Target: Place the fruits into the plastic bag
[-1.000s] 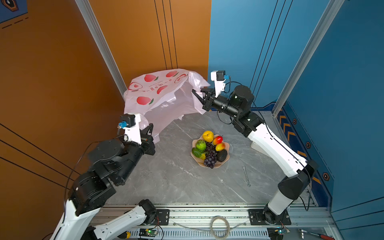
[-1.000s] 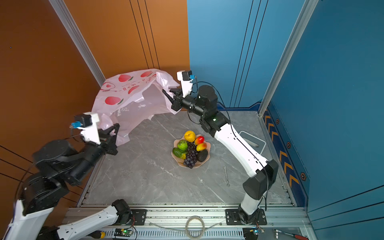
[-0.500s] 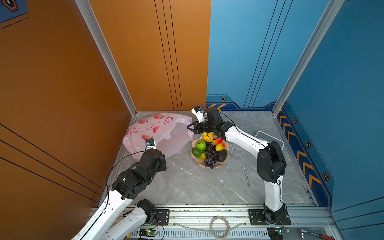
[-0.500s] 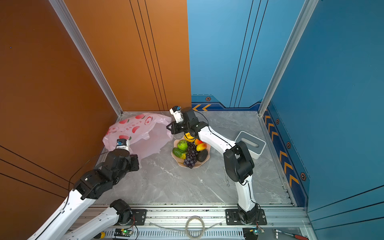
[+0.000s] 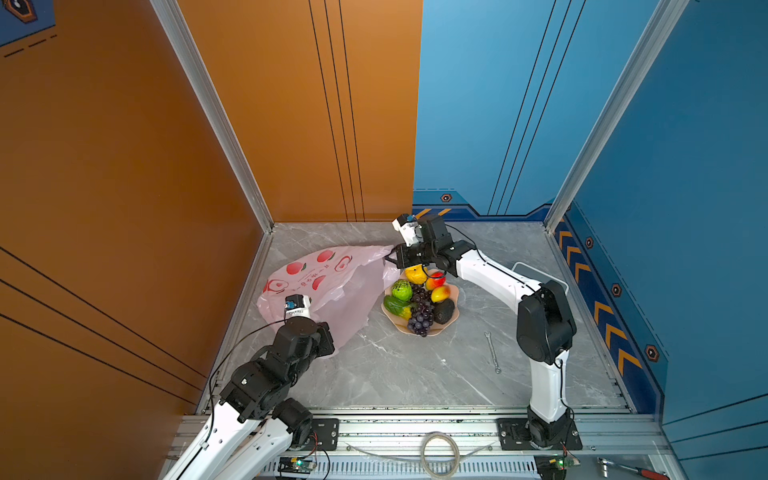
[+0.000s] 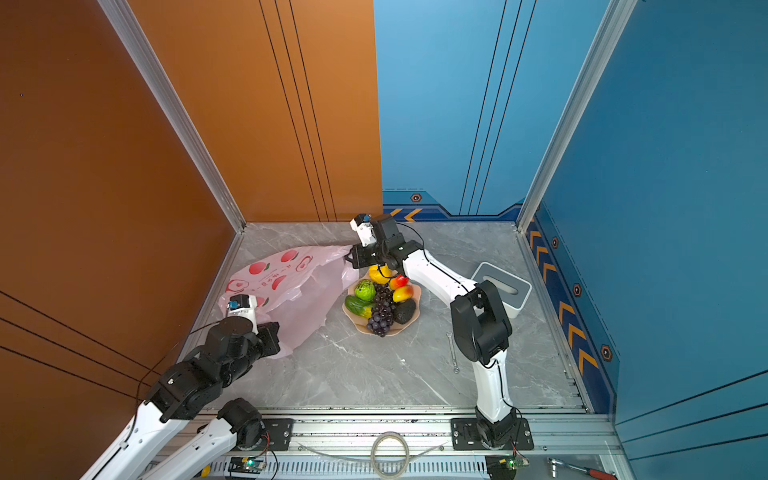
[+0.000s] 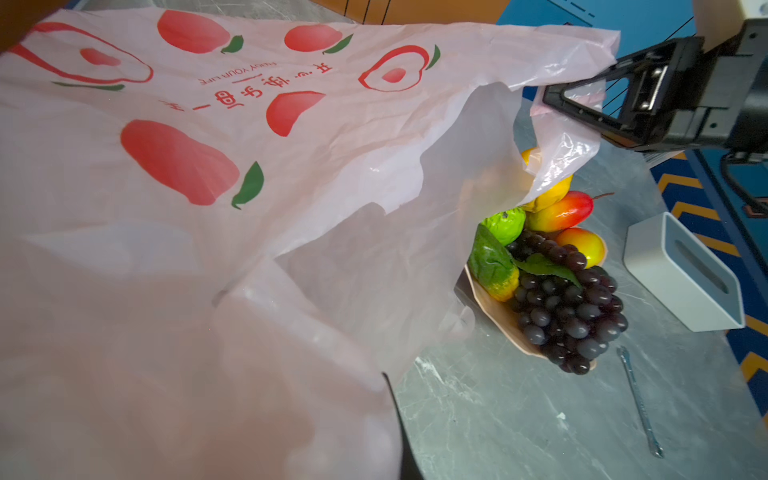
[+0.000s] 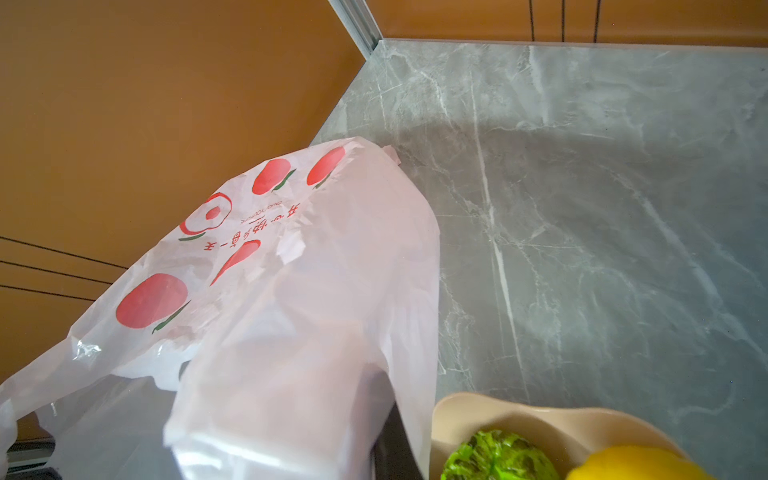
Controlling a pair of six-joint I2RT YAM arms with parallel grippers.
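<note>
Thin pale-pink plastic bag point(image 5: 320, 274) with red fruit prints, held left of centre.
The left gripper point(image 5: 329, 341) and right gripper point(image 5: 391, 258) pinch its edges, jaws pressed together; the small toy fruits point(image 5: 422, 299) all sit in the peach scalloped bowl point(image 5: 440, 330), none visibly bagged.

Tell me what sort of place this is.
Likely a robot lab work cell, not a home: an orange wall panel and a blue wall panel box in a marble-look tabletop, a left arm and right arm are bolted to a metal rail at its front, and a wrench lies loose.
</note>
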